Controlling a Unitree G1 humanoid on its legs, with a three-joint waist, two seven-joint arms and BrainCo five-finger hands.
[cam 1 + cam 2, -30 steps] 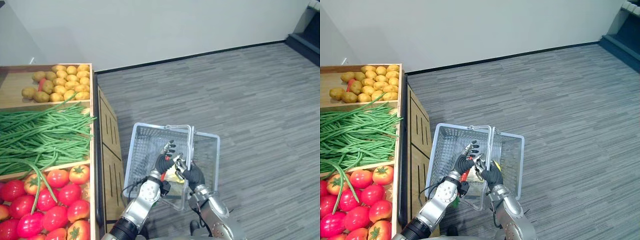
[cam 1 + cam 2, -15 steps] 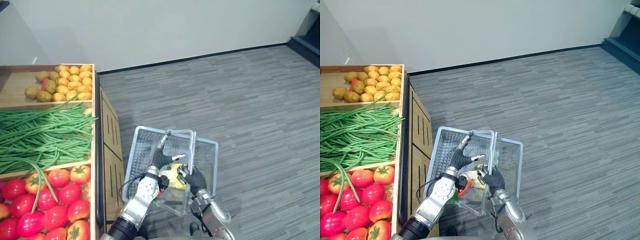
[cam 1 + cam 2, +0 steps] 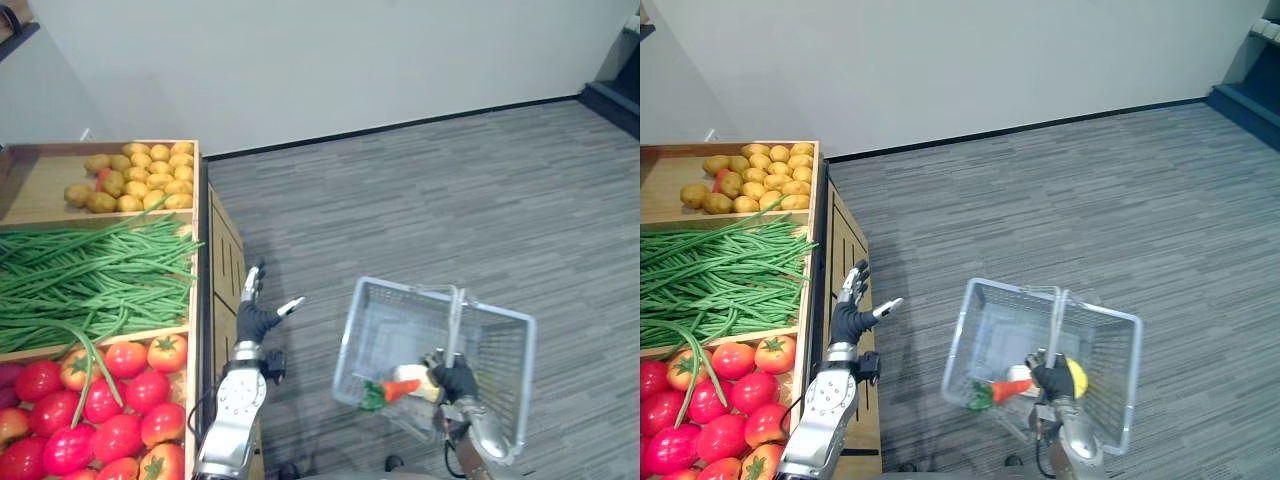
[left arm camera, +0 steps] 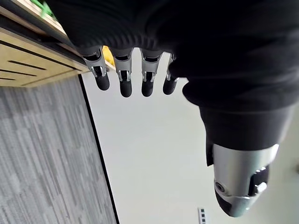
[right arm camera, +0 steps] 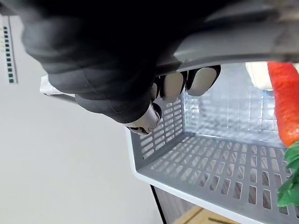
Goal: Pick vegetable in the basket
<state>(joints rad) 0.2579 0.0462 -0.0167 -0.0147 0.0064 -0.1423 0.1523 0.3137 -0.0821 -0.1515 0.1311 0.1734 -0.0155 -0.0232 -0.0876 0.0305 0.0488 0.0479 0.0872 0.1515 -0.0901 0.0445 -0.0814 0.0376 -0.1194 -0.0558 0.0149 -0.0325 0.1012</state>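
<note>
On the far left a wooden stand (image 3: 228,260) holds three compartments: potatoes (image 3: 135,180) at the back, green beans (image 3: 90,280) in the middle, tomatoes (image 3: 95,400) at the front. Just beside its edge the left hand (image 3: 255,318) is raised over the floor, with fingers straight, thumb spread, and nothing in it.

I think the tomatoes are the nearest choice. They probably are smooth, a little heavy and easy to bruise, so the fingers should wrap one from above around its widest part, with gentle pressure. The beans are light and bendy and would better be taken as a small bunch at the middle. The potatoes look firm and can bear a harder grip.

To the right, well apart from the stand, hangs the grey basket (image 3: 350,350). A carrot (image 3: 400,388) lies inside it already, next to a pale thing (image 3: 1018,374) and a yellow fruit (image 3: 1077,377). The right hand (image 3: 460,380) has its fingers curled around the handle (image 3: 455,320) and carries the basket.

I find no label or writing that can be read on the stand or on the basket.
</note>
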